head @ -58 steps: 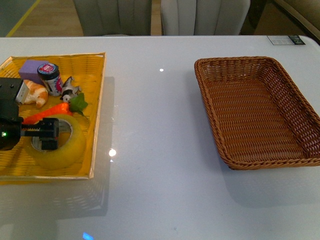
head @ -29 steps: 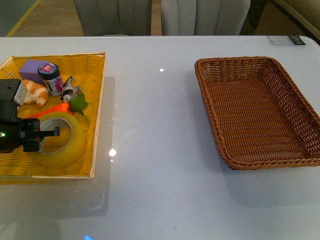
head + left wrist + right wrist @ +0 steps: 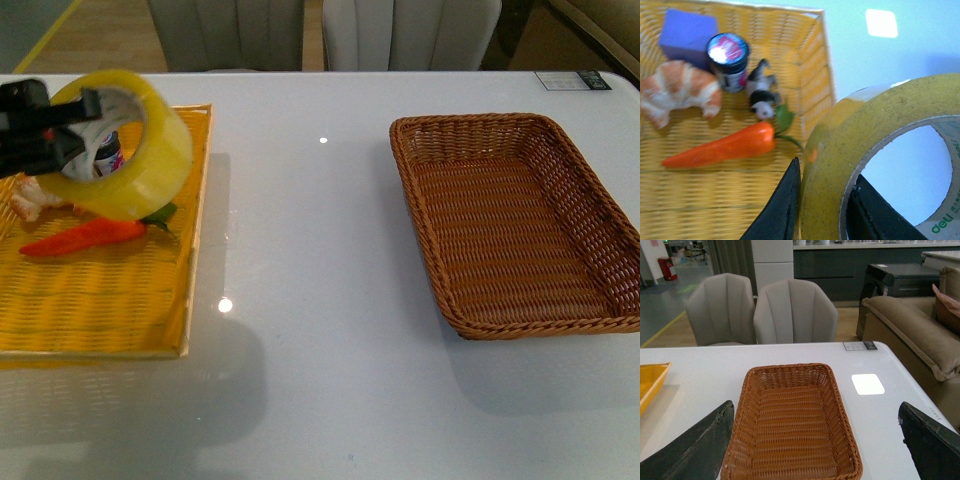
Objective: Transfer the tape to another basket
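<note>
Front view shows the left gripper [image 3: 62, 128] clamped across the wall of the tape [image 3: 150, 150], held on edge above the yellow tray [image 3: 100, 300], while the basket [image 3: 500, 230] lies well off to its right, ahead of the wide-open, empty right gripper [image 3: 816, 405].

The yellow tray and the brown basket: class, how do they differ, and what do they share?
The yellow tray is bright yellow; the brown basket is dark brown. The yellow tray holds a carrot and a croissant; the brown basket holds nothing. Both are woven rectangles with raised sloping sides on the white table.
</note>
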`<state>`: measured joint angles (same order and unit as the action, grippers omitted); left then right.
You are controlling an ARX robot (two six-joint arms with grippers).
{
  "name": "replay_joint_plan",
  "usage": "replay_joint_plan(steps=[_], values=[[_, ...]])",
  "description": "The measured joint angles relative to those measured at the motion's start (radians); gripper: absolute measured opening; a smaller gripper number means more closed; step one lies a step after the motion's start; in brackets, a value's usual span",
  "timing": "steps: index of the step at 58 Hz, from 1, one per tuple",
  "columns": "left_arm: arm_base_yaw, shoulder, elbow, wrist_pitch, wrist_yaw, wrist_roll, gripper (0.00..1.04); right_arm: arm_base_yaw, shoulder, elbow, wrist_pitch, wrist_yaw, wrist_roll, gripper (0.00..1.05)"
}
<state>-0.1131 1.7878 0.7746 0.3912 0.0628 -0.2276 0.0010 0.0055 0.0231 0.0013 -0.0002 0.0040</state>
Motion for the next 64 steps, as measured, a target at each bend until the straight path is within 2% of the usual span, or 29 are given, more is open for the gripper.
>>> replay_joint_plan(steps=[12, 22, 34, 40, 42, 48, 60, 64], values=[[-0.265, -0.079, 0.105, -0.081, -0.038, -0.116, 0.16, 0.0, 0.0, 0.0, 0.0, 0.0, 0.0, 0.96], [-0.419, -0.079, 0.146, -0.115, -0.061, -0.173, 0.16, 0.0, 0.0, 0.0, 0.0, 0.0, 0.0, 0.96], [-0.496, -0.078, 0.162, -0.129, -0.066, -0.216, 0.16, 0.001, 0.01, 0.005, -0.015, 0.005, 0.014, 0.96], [-0.5, -0.076, 0.162, -0.13, -0.077, -0.225, 0.16, 0.024, 0.211, 0.13, -0.288, -0.005, 0.174, 0.96], [-0.501, -0.075, 0.162, -0.131, -0.076, -0.227, 0.16, 0.037, 0.292, 0.159, -0.306, -0.027, 0.223, 0.96], [-0.504, -0.072, 0.162, -0.137, -0.077, -0.231, 0.16, 0.059, 0.485, 0.216, -0.183, -0.11, 0.327, 0.96], [-0.507, -0.07, 0.162, -0.149, -0.079, -0.232, 0.16, 0.122, 0.811, 0.278, 0.246, -0.274, 0.525, 0.96], [-0.507, -0.069, 0.162, -0.15, -0.079, -0.232, 0.16, 0.149, 0.911, 0.282, 0.375, -0.291, 0.578, 0.96]])
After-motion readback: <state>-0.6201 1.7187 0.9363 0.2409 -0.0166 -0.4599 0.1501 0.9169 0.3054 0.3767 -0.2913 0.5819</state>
